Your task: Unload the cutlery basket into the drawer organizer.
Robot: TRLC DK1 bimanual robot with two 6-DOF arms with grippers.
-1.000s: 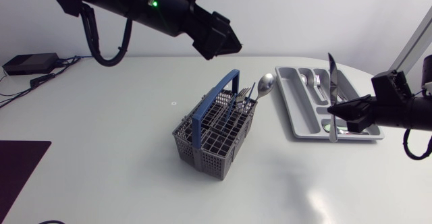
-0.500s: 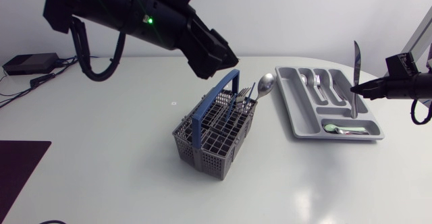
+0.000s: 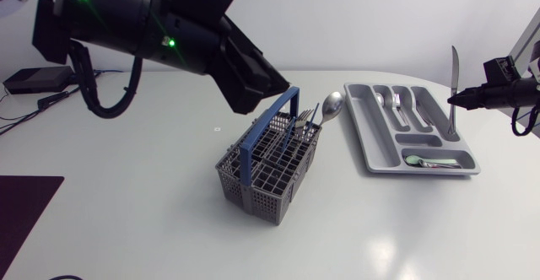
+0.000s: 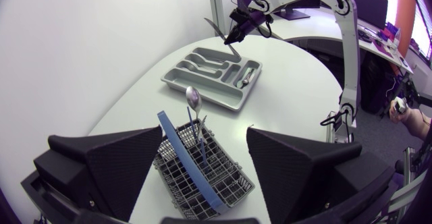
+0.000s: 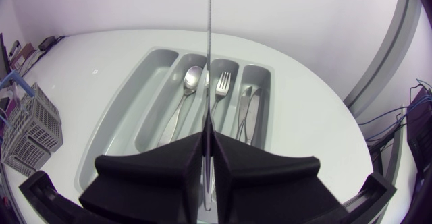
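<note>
The grey cutlery basket [image 3: 268, 167] with a blue handle [image 3: 268, 126] stands mid-table and holds a spoon [image 3: 332, 105] and forks. My left gripper [image 3: 257, 84] hangs open above its far left side; in the left wrist view the basket [image 4: 202, 178] lies below the wide-apart fingers [image 4: 128, 166]. The grey organizer [image 3: 375, 145] lies to the right with spoons, forks and knives in its slots. My right gripper [image 3: 467, 97] is shut on a knife [image 3: 453, 82], held upright over the organizer's right edge. In the right wrist view the knife [image 5: 209, 55] rises from the gripper [image 5: 208, 140] above the organizer [image 5: 152, 96].
A black box [image 3: 37, 79] with cables sits at the far left edge. A dark mat [image 3: 21, 217] covers the near left corner. A green-handled piece [image 3: 419, 160] lies in the organizer's front slot.
My right gripper has swung the knife from over the organizer's front slot up and to the right, standing it upright. My left arm has shifted left and lower, above the basket.
</note>
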